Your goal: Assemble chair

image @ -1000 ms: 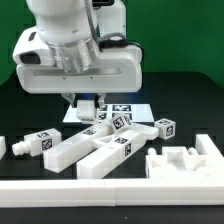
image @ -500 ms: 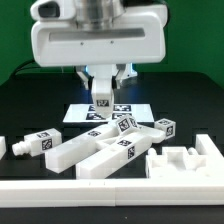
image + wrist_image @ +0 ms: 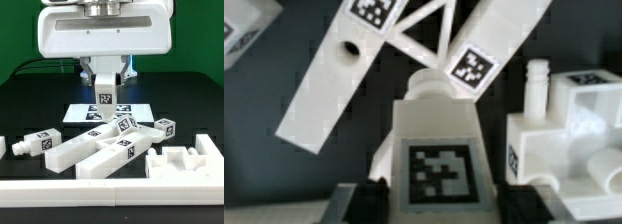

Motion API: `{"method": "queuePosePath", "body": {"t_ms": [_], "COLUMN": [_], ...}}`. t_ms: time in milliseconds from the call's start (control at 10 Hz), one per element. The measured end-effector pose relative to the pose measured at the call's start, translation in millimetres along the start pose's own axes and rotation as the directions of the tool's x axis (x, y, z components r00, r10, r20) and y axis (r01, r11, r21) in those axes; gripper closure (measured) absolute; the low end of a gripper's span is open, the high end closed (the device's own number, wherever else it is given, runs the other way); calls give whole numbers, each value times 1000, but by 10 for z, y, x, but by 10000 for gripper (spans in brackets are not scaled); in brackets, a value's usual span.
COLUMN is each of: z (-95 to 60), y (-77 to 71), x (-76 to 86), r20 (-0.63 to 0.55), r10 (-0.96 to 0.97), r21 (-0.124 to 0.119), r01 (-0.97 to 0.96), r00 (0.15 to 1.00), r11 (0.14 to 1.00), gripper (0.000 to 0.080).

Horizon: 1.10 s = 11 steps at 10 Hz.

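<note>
**A:** Nearest first?

**B:** The notched seat piece (image 3: pixel 185 160) on the bench (image 3: pixel 30 110), at the exterior view's right, with the long bars (image 3: pixel 95 150) beside it.

**A:** And the hand?

**B:** The hand (image 3: pixel 104 86) is closed on a short tagged post (image 3: pixel 103 99). Its long axis is upright, above the marker board (image 3: pixel 80 113) and behind the bars. The notched seat piece lies nearer and rightward. A second ago the hand was farther left — it has swung square since.
</note>
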State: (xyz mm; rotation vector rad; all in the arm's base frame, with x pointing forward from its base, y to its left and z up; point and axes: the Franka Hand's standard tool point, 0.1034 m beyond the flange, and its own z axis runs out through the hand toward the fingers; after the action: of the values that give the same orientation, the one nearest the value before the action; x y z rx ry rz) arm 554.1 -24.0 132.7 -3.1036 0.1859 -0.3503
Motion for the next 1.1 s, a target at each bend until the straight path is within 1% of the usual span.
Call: {"method": "queuePosePath", "body": {"t_ms": [100, 200, 300, 400, 500, 600, 700, 800, 1000, 1100], "z": [-17, -47, -43, -43, -79, -21, 70, 16, 43, 79], "y": [-196, -374, -510, -690, -867, -851, -806, -829, -842, -971], "x": [83, 218, 301, 372, 460, 314, 182, 273, 252, 298], "r20": [-48, -130, -184, -193, -282, -363, -281, -296, -293, -279], "r10": [15, 4, 0, 7, -6, -23, -23, -23, -29, -47], "r21": [11, 21, 27, 40, 51, 40, 34, 38, 36, 41], "r01": [-14, -1, 5, 1, 22, 40, 34, 36, 42, 60], "r00": [999, 992, 983, 981, 959, 932, 959, 955, 956, 959], "r11": [1000, 1000, 1000, 999, 998, 998, 999, 999, 998, 997], "gripper": [515, 515, 515, 515, 515, 515, 515, 515, 515, 515]}}
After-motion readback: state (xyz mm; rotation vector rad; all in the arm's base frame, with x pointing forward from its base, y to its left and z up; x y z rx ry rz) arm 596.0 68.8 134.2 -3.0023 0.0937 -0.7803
